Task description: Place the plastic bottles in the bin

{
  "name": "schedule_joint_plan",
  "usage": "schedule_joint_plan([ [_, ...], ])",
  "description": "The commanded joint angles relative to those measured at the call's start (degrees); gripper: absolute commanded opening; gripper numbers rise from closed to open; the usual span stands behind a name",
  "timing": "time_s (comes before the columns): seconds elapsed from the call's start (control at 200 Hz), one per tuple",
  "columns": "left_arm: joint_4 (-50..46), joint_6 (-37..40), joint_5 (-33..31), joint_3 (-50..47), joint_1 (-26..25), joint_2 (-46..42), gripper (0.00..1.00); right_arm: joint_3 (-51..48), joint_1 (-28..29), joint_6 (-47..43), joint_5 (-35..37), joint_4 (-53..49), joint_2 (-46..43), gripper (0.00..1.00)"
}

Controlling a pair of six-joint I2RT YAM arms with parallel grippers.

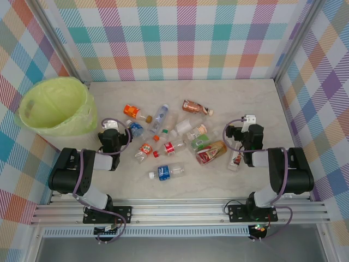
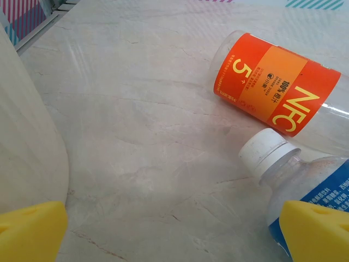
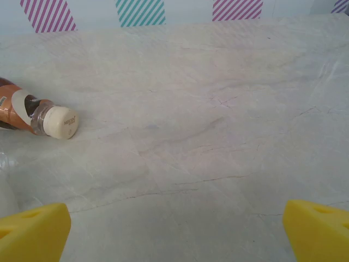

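Note:
Several small plastic bottles lie scattered across the middle of the table, among them an orange-labelled one [image 1: 132,112] [image 2: 278,90], a blue-labelled one with a white cap [image 1: 136,129] [image 2: 305,191] and a brown one with a cream cap [image 1: 196,107] [image 3: 38,114]. The bin [image 1: 57,106], lined with a yellow-green bag, stands at the far left; its wall [image 2: 24,136] rises just left of my left gripper. That left gripper [image 1: 110,126] [image 2: 177,234] is open over bare table, beside the blue-labelled bottle. My right gripper [image 1: 248,123] [image 3: 177,232] is open too, over bare table right of the pile.
The marbled table [image 1: 262,98] is walled by checked panels at the back and sides. A blue-labelled bottle [image 1: 166,172] lies nearest the front edge, and another bottle [image 1: 235,159] lies against the right arm. Bare tabletop stretches along the back and far right.

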Motion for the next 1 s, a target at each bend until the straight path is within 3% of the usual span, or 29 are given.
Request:
schedule_joint_plan([
  [0.0,1.2,0.5,0.0,0.6,0.0,0.0,1.0,0.0,-0.3,0.4,-1.0,0.7,-0.2,1.0],
  [0.995,1.3,0.5,0.0,0.5,0.0,-0.1,1.0,0.0,-0.8,0.5,-1.9,0.6,-0.2,1.0],
])
